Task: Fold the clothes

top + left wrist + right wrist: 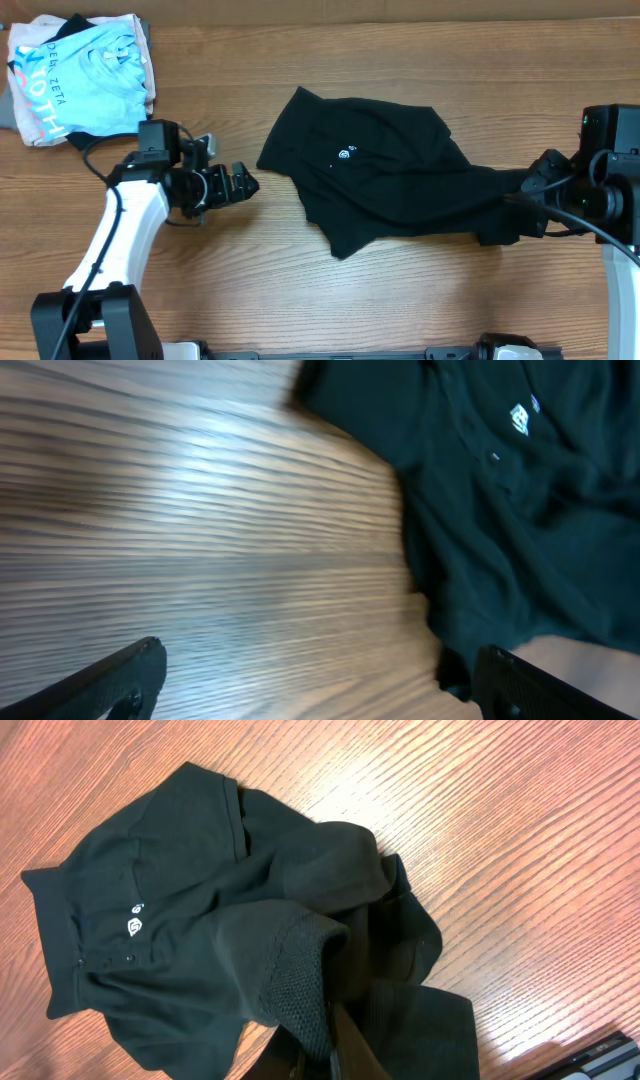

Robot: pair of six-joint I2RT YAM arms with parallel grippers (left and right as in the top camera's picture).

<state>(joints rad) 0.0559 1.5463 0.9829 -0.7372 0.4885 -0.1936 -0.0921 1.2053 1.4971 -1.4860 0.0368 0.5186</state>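
The black shirt [380,170] lay crumpled near the middle of the wooden table [430,60]. It was bunched rather than flat, and its small white logo [345,153] faced up on the half toward 9 o'clock. In the right wrist view the logo [133,925] sat beside a short row of dark buttons, with loose folds piled over the rest of the cloth.

From the main body a dark tail of fabric ran out toward 3 o'clock, straight to the right gripper [525,195]. The right wrist camera showed the cloth gathered up close to the lens, and the fingers appeared pinched shut on that bunched edge. The folds hid the exact spot of the hold.

The left gripper [240,183] hung at the shirt's 9 o'clock side, near its edge but apart from it, above bare wood. Its jaws stood wide apart and held nothing. In the left wrist view one finger [120,680] showed at the lower left and the other at the lower right, where the shirt's edge [520,510] lay just beyond.

At the table's 10 o'clock corner, well apart from the black shirt, a folded light blue shirt [95,75] with white lettering rested on top of a small stack of other garments. Nothing lay between either gripper and the black shirt.
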